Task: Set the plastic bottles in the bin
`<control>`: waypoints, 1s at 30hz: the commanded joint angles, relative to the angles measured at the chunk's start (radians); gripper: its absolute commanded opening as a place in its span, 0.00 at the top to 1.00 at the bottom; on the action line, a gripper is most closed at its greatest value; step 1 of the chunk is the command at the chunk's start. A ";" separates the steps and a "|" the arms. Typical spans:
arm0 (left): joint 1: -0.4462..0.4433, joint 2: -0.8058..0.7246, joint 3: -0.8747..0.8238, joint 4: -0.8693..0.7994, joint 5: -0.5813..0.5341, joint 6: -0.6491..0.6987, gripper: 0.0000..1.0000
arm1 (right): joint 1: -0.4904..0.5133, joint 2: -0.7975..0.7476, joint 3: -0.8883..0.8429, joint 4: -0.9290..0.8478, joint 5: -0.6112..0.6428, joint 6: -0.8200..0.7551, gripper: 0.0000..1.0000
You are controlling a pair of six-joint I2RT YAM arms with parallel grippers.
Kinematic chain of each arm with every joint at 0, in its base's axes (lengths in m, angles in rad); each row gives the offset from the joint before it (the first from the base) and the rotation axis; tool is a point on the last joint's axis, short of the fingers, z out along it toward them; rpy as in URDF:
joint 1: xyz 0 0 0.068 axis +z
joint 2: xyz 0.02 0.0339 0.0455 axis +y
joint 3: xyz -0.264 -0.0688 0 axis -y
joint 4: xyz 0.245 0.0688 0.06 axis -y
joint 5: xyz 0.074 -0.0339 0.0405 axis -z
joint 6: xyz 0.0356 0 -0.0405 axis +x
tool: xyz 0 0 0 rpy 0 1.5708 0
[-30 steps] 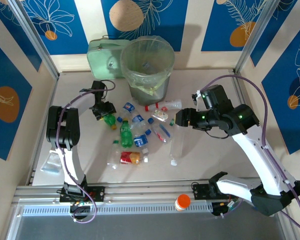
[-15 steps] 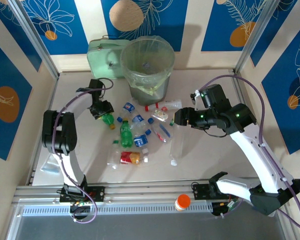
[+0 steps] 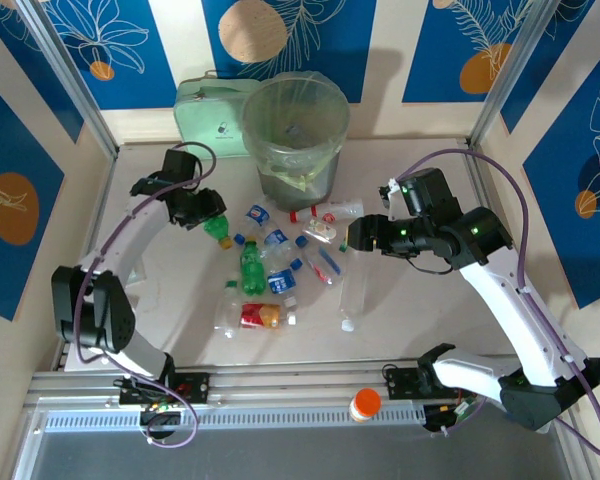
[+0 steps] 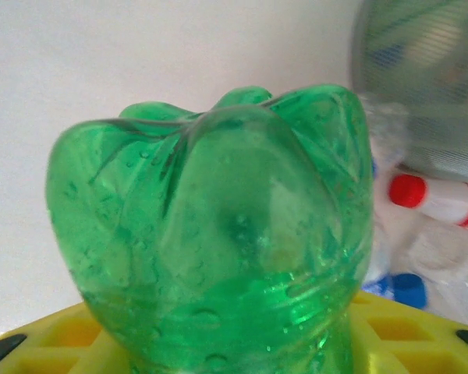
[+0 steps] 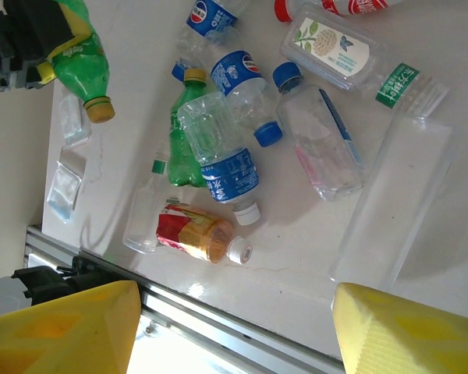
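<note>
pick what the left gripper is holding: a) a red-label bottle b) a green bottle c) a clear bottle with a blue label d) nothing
b: the left gripper is closed on a green bottle, whose base sits right in front of the left wrist camera.

Green bottle [image 4: 218, 234]: you've got glossy translucent plastic, smooth, with moulded lobes at the base and tiny droplets inside. Left gripper [image 3: 206, 213] pads [image 4: 62, 336]: matt yellow plastic with a waffle-ribbed face. Table [image 5: 296, 257]: matt white and smooth, and you can see a few faint scuff lines. Clear bottles [image 5: 218, 140]: thin shiny plastic, dented, with glossy printed film labels. Bin [image 3: 315, 188]: translucent plastic, and you see crinkled thin film lining it. Rail [image 3: 300, 383]: bare metal, dull sheen.
</note>
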 commanded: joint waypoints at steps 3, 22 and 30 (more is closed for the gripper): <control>-0.052 -0.074 0.093 -0.053 0.000 -0.038 0.55 | -0.002 -0.018 -0.006 0.014 -0.026 -0.020 0.34; -0.206 0.099 0.787 -0.124 -0.028 0.022 0.55 | -0.002 -0.082 -0.034 -0.016 0.006 -0.019 0.34; -0.230 0.375 1.157 -0.067 0.049 -0.001 0.55 | -0.004 -0.107 -0.042 -0.038 0.021 -0.019 0.34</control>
